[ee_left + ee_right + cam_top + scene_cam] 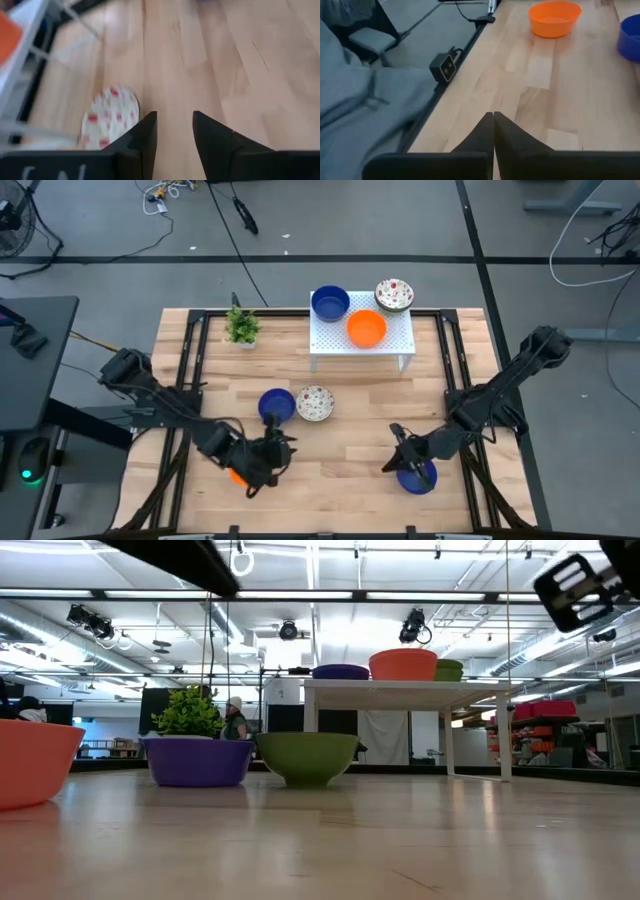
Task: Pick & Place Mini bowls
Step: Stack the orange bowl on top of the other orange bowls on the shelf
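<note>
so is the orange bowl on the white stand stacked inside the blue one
No, on the white stand the orange bowl sits by itself, next to the blue bowl rather than inside it.

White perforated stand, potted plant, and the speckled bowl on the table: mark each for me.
white perforated stand (337,340): high view, bare top.
potted plant (242,326): high view, leaves.
speckled bowl (315,404): high view, inside centre.

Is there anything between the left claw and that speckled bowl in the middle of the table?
Nothing visible. The left claw, jaws apart and empty, is over the left half of the table; only bare wood separates it from the speckled bowl. A blue bowl stands beside the speckled one, not in the path.
</note>
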